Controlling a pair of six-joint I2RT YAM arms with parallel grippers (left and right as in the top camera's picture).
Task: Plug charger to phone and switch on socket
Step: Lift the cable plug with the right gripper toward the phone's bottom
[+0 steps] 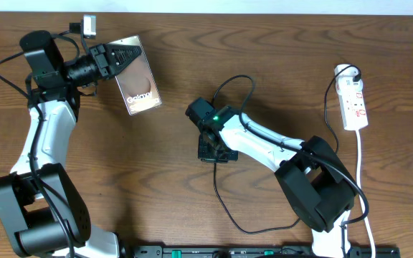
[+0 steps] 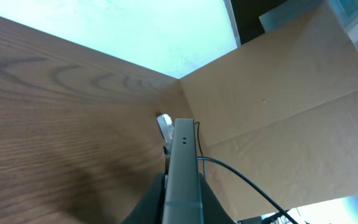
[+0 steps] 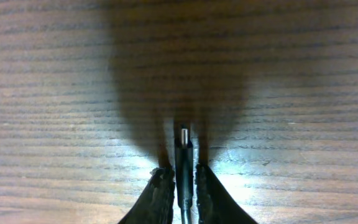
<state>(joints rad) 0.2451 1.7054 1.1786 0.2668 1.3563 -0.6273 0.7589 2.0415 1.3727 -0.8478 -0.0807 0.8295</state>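
My left gripper (image 1: pixel 113 61) is shut on the top edge of the bronze phone (image 1: pixel 139 83), which has "Galaxy" lettering and is tilted up off the table at the back left. In the left wrist view the phone shows edge-on (image 2: pixel 182 168) between the fingers (image 2: pixel 182 208). My right gripper (image 1: pixel 211 149) is at the table's middle, pointing down, shut on the charger's black plug tip (image 3: pixel 183 146), which sticks out between the fingers (image 3: pixel 182 183) just above the wood. The thin black cable (image 1: pixel 224 204) loops towards the front. The white socket strip (image 1: pixel 354 100) lies at the far right.
A black adapter (image 1: pixel 351 72) sits in the strip's far end, and the strip's white cord (image 1: pixel 363 186) runs down the right edge. The left wrist view shows a cardboard panel (image 2: pixel 278 112) beyond the table.
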